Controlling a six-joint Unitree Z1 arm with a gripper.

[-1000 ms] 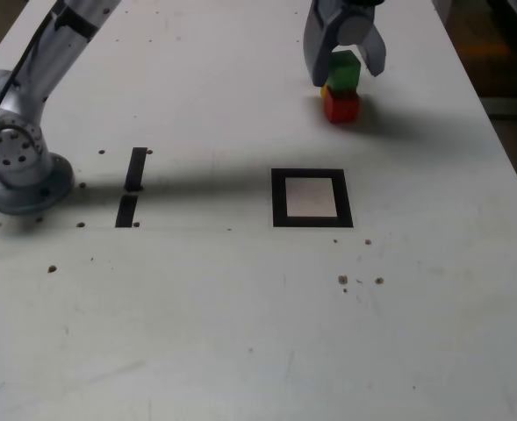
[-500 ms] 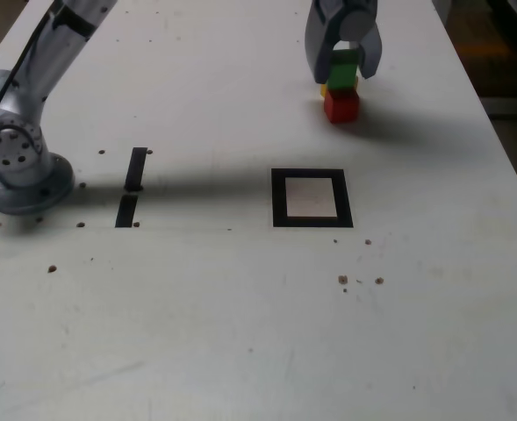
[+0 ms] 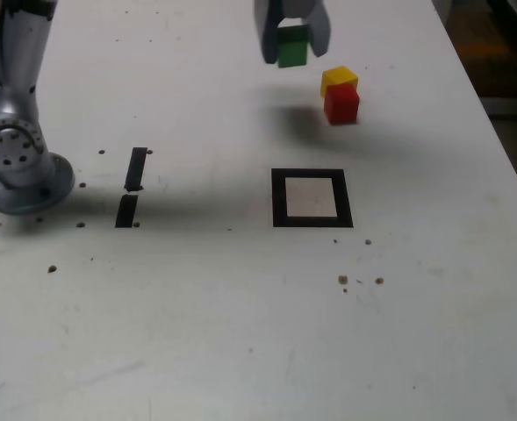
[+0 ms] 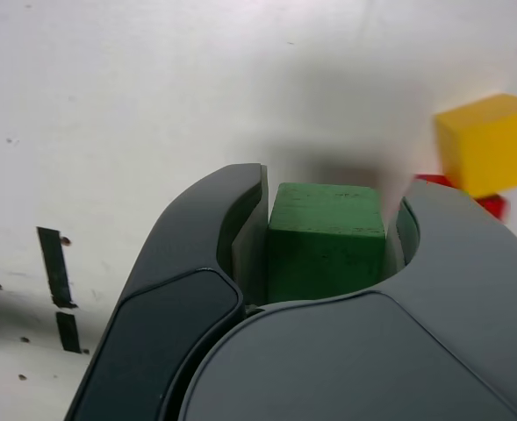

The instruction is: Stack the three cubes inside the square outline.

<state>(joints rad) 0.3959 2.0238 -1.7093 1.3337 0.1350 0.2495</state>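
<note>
The light is bright and even on the white counter (image 3: 240, 333). In the exterior view a long soft shadow lies across it, from the arm's base (image 3: 17, 171) toward the square (image 3: 311, 198). A fainter round shadow sits under the green cube (image 3: 292, 46). The red cube (image 3: 341, 104) throws a soft shadow to the exterior view's right. In the wrist view the fingers (image 4: 197, 289) look sharp, but the yellow cube (image 4: 491, 142) is blurry. The far counter there is washed out with glare.

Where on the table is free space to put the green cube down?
The white centre of the square outline is bare, as is the wide stretch between it and the two black strips. It is crowded near the yellow cube next to the red cube.
</note>
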